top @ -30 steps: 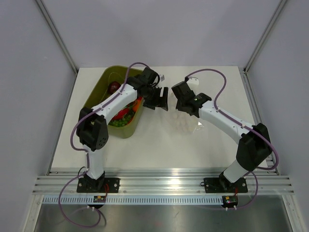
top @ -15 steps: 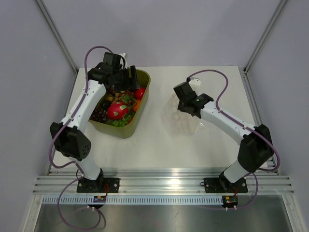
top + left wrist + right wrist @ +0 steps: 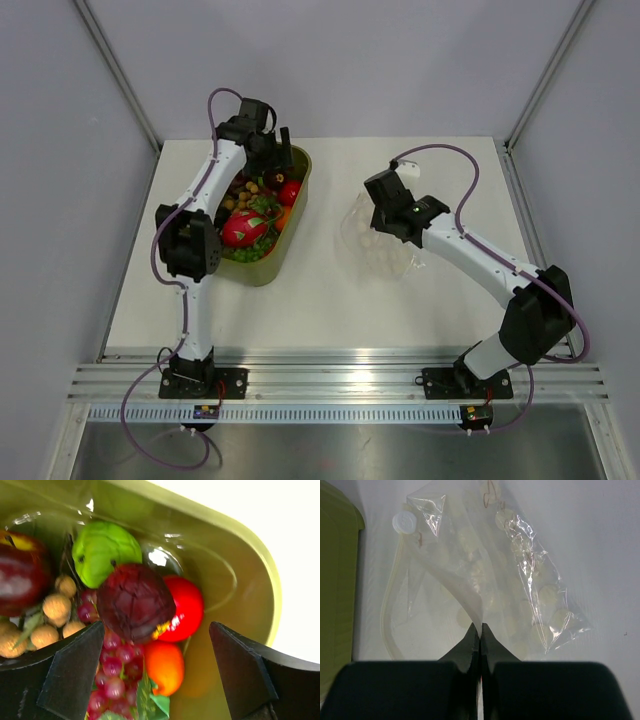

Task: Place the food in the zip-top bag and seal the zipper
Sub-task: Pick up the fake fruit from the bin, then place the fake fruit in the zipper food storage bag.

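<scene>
The food lies piled in the olive-green tub [image 3: 297, 215]: a dark purple piece [image 3: 134, 600], a red one [image 3: 189, 607], an orange one [image 3: 164, 665], a bright green one [image 3: 105, 552] and purple grapes [image 3: 114, 677]. My left gripper [image 3: 270, 160] hangs open over the tub's far end, its jaws [image 3: 160, 680] wide apart above the dark purple piece and holding nothing. The clear zip-top bag [image 3: 378, 245] with pale dots lies right of the tub. My right gripper [image 3: 480, 629] is shut on a lifted fold of its film. The pale zipper strip [image 3: 384, 615] curves along the bag's tub-side edge.
A dark red apple [image 3: 20, 577] and tan nuts [image 3: 56, 607] also sit in the tub. A small white disc [image 3: 402, 522] shows at the bag's far corner. The tub's rim [image 3: 340, 580] lies just left of the bag. Grey walls enclose the white table [image 3: 330, 310].
My left arm has swung left, from beside the bag to over the tub's far end, and its jaws now stand wider. My right gripper has kept its hold on the bag.
</scene>
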